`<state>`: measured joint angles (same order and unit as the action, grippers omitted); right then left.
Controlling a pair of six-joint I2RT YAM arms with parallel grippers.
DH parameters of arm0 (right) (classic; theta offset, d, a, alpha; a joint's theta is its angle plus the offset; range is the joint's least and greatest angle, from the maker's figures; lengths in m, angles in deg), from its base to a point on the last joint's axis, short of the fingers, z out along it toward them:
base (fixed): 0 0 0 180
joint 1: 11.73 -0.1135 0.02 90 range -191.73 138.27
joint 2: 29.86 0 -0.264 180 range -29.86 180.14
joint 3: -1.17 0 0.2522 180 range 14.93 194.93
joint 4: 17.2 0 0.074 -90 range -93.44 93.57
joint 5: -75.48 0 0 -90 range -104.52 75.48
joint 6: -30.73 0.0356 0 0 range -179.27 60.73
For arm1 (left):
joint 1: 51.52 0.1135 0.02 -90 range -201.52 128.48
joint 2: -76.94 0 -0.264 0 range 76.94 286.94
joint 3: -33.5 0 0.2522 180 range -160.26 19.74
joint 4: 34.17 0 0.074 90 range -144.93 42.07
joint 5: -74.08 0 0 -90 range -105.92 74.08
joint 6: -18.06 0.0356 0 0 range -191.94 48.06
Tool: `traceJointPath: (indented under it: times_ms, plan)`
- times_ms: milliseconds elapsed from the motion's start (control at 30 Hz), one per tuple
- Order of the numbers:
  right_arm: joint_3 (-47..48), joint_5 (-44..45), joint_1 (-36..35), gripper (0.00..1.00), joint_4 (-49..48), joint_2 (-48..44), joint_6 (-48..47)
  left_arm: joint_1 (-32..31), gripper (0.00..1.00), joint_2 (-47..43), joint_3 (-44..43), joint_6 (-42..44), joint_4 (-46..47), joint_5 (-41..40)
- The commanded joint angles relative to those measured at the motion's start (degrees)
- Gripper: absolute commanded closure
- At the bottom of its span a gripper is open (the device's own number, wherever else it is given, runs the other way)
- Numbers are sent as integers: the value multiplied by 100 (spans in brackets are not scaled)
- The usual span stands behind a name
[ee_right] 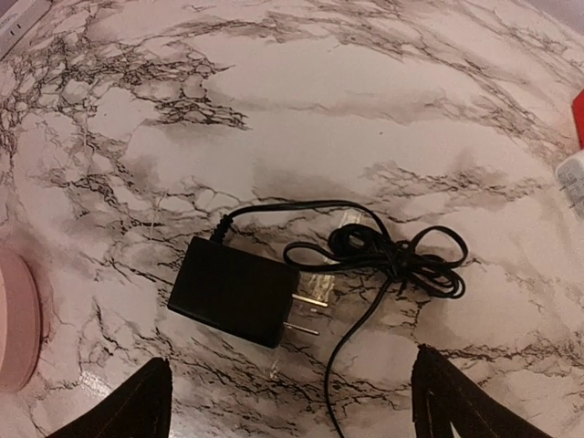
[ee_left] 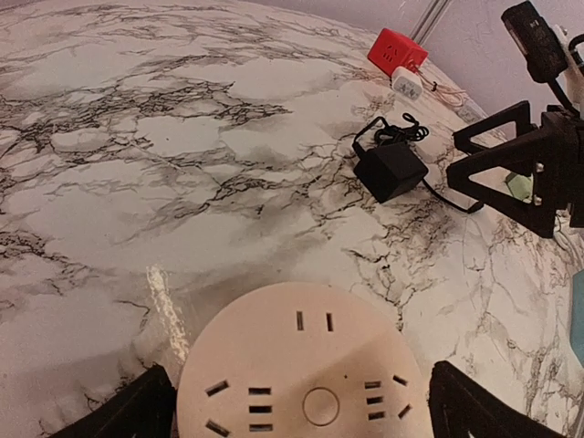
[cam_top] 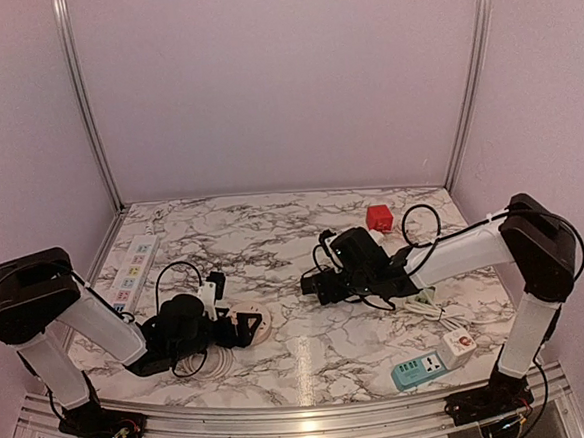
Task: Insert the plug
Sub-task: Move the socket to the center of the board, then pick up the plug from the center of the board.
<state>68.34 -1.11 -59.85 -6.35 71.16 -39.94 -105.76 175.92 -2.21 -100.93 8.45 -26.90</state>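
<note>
The plug (ee_right: 235,290) is a black adapter lying flat on the marble, its two metal prongs pointing right toward its bundled black cord (ee_right: 397,255). My right gripper (ee_right: 294,401) hovers over it, open, one finger on each side, touching nothing. In the left wrist view the plug (ee_left: 391,171) lies further out, with the right gripper's fingers (ee_left: 516,173) beside it. A round white socket (ee_left: 297,374) with several slot sets lies flat between the fingers of my open left gripper (ee_left: 301,415). From above, the left gripper (cam_top: 241,328) sits at the socket (cam_top: 259,320) and the right gripper (cam_top: 315,286) to its right.
A red cube socket (cam_top: 378,218) stands at the back right. A white power strip (cam_top: 133,268) lies along the left wall. A teal strip (cam_top: 415,371) and a white adapter (cam_top: 458,344) sit near the front right, with loose cables under the right arm.
</note>
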Motion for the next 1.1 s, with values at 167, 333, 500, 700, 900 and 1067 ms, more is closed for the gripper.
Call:
traceJointPath:
  times_ms: [167,333,500,700,900,1067]
  plan:
    - [460,795,-329,15,-134,485,-17,-553,1,-941,503,17,-501,-475]
    - [535,1033,-325,15,-72,611,105,-784,1,-1019,808,-5,-148,-516]
    - [557,1056,-331,16,-139,700,129,-946,1,-955,959,-26,323,-491]
    - [485,812,-338,17,-452,709,60,-1044,1,-1180,895,25,81,-425]
    - [457,594,-351,14,-614,837,199,-1100,1,-1426,1025,-9,72,-492]
    - [583,930,-511,11,-455,902,203,-1210,1,-1598,1004,15,-106,-619]
